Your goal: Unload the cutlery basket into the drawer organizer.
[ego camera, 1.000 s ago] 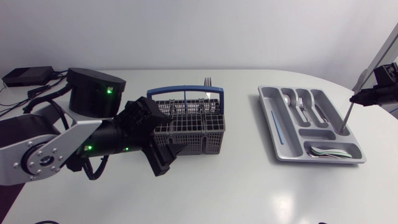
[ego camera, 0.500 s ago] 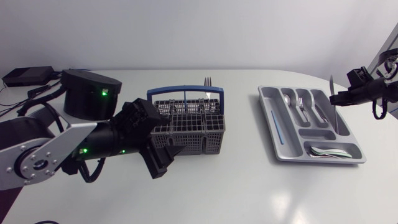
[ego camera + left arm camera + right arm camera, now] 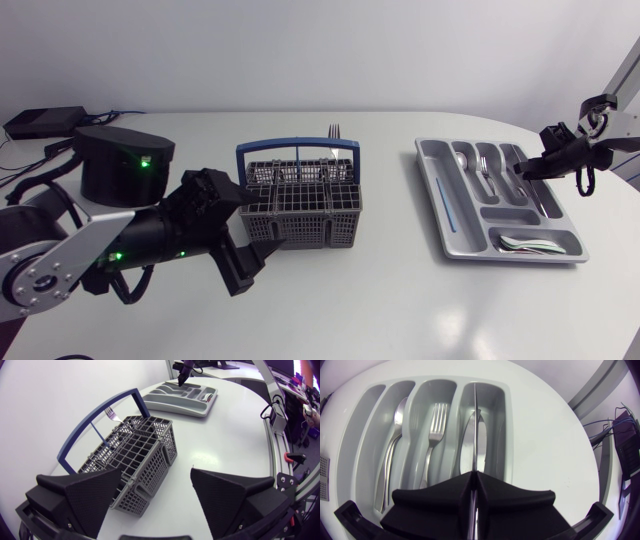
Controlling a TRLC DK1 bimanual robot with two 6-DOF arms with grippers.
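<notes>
Since the earlier frames the right gripper (image 3: 474, 480) has lowered the slim silver table knife (image 3: 476, 425). Its fingers are clenched on the handle, and the blade reaches straight ahead of them over the end slot of the grey plastic drawer organizer (image 3: 350, 420). The left gripper (image 3: 155, 497) has drawn back, fingers spread wide, with the grey mesh cutlery basket (image 3: 140, 450) just ahead of them and a steel fork (image 3: 111, 414) standing in it.
</notes>
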